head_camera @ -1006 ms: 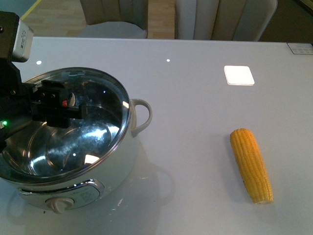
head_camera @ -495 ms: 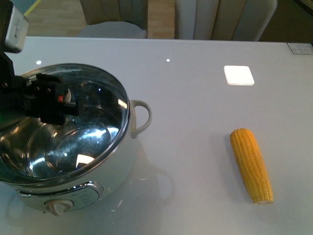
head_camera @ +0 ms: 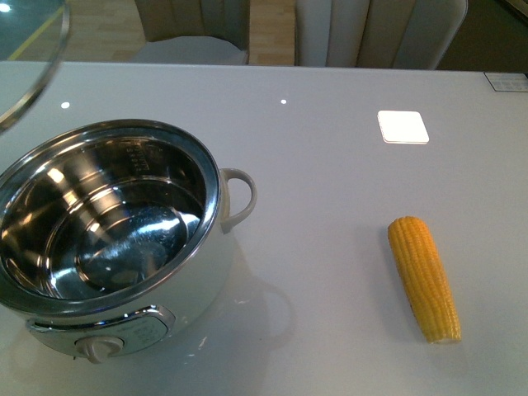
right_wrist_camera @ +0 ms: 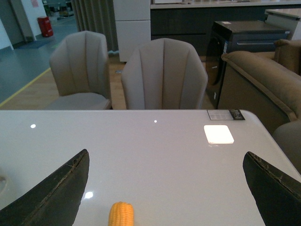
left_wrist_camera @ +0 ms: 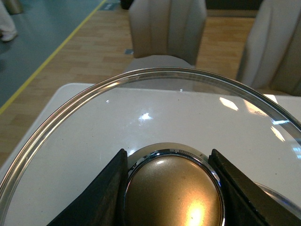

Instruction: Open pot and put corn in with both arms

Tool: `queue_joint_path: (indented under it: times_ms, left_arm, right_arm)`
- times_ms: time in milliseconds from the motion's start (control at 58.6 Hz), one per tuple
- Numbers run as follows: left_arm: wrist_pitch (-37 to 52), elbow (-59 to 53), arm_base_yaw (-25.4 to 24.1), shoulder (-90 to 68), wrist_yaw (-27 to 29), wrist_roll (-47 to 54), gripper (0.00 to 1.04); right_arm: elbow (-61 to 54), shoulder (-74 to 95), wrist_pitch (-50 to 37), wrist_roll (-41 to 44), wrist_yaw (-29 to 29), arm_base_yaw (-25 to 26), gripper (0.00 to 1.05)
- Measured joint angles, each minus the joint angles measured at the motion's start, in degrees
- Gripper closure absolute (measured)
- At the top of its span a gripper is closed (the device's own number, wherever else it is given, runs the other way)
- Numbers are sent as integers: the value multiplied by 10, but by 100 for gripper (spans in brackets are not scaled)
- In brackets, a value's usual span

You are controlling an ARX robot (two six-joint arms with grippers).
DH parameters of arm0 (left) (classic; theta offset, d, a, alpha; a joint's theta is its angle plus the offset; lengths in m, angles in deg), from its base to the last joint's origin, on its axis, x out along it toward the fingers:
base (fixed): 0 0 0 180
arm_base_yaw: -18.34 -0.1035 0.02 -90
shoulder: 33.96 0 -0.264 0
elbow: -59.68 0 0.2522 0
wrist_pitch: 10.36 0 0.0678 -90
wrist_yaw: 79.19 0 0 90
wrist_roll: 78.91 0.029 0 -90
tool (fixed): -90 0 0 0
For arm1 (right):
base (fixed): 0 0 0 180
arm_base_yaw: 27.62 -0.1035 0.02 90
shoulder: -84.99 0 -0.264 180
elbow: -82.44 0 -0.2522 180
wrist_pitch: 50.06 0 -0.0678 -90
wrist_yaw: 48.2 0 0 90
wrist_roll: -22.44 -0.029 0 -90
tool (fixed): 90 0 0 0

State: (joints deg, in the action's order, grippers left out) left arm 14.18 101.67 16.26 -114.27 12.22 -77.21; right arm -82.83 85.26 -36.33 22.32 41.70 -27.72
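The white pot (head_camera: pixel 124 247) stands uncovered at the front left of the table, its shiny steel inside bare. Its glass lid (head_camera: pixel 33 62) hangs high at the far left, only an edge showing in the front view. In the left wrist view the lid (left_wrist_camera: pixel 94 122) fills the frame, and my left gripper (left_wrist_camera: pixel 171 188) is shut on its gold knob (left_wrist_camera: pixel 174 193). The yellow corn (head_camera: pixel 425 276) lies on the table to the right. My right gripper (right_wrist_camera: pixel 167 188) is open above the table; the end of the corn (right_wrist_camera: pixel 121 214) shows between its fingers (right_wrist_camera: pixel 51 188).
A bright square light patch (head_camera: pixel 403 126) lies on the white table (head_camera: pixel 330 190) at the back right. A small label (head_camera: pixel 506 81) sits at the far right corner. Beige chairs (head_camera: pixel 379 33) stand behind the table's far edge.
My left arm has lifted the lid off the pot and carried it up and to the left, out of most of the front view. The pot's inside is now exposed. The corn has not moved.
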Motion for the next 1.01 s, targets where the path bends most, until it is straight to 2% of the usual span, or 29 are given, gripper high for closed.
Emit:
queue_joint_path:
  times_ms: [85, 188, 307, 375, 461, 529, 768, 1006]
  left_arm:
    - [22, -13, -99, -5, -43, 14, 60]
    - [54, -25, -181, -30, -73, 22, 60]
    - [141, -40, -297, -122, -106, 35, 60]
    - [182, -42, -334, -179, -112, 43, 60]
    - [240, -41, -364, -264, -117, 53, 60]
    - [267, -39, -370, -314, -119, 59, 60]
    - [342, -5, -363, -443, -130, 56, 60]
    - [371, 47, -360, -529, -122, 60, 60]
  right_arm:
    - [0, 0, 0, 0, 0, 0, 9]
    - [0, 0, 0, 0, 0, 0, 9]
    - [0, 0, 0, 0, 0, 0, 9]
    - [0, 0, 0, 0, 0, 0, 9]
    - [0, 0, 0, 0, 0, 0, 9]
    - [0, 0, 0, 0, 0, 0, 9]
    - [0, 0, 0, 0, 0, 0, 9]
    - [0, 0, 0, 0, 0, 0, 9]
